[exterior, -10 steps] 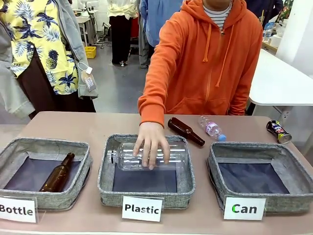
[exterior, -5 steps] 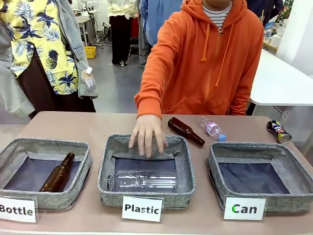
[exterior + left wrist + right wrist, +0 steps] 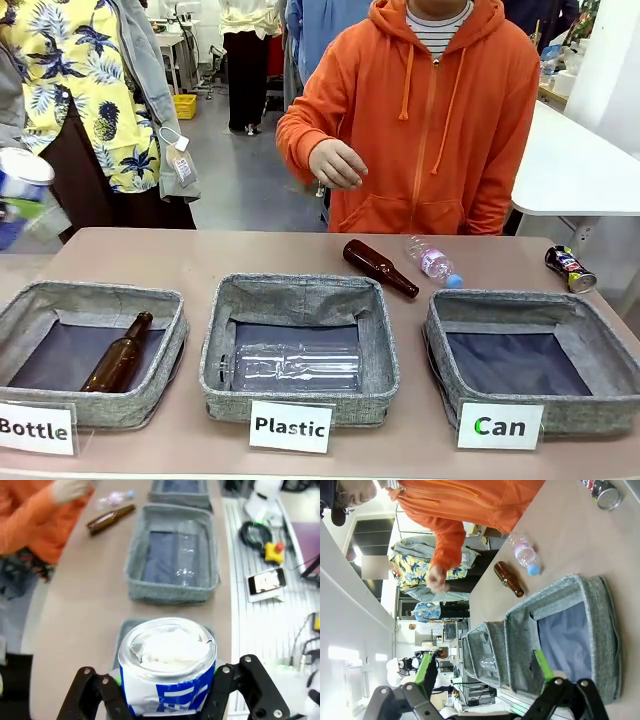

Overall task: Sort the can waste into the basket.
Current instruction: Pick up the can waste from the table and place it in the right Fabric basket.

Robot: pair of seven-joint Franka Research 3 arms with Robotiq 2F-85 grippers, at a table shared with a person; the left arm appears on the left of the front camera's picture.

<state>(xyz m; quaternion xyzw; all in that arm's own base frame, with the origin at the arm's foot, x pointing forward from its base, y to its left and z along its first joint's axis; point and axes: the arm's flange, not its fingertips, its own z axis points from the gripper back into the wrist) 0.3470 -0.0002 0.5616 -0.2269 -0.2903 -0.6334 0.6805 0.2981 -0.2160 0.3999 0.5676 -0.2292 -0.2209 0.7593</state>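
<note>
Can basket (image 3: 500, 298) stands at the robot's right end of the row, dark lining showing; Plastic basket (image 3: 214, 372) in the middle holds a clear bottle (image 3: 295, 368) lying flat; Bottle basket (image 3: 100, 292) at the left holds a brown bottle (image 3: 118, 355); the right gripper (image 3: 482, 665) hangs beside the Can basket, fingers spread, nothing between them; the left gripper (image 3: 167, 696) is clamped around the blue-and-white can (image 3: 167, 677), held high off the table (image 3: 250, 255); the dark can (image 3: 570, 268) lies on the table just beyond the Can basket's far right corner.

The table (image 3: 150, 260) holds 3 baskets (image 3: 110, 408) (image 3: 385, 350) (image 3: 600, 415), 2 brown bottles (image 3: 380, 268), 2 clear bottles (image 3: 433, 262) and 1 dark can (image 3: 570, 268).
</note>
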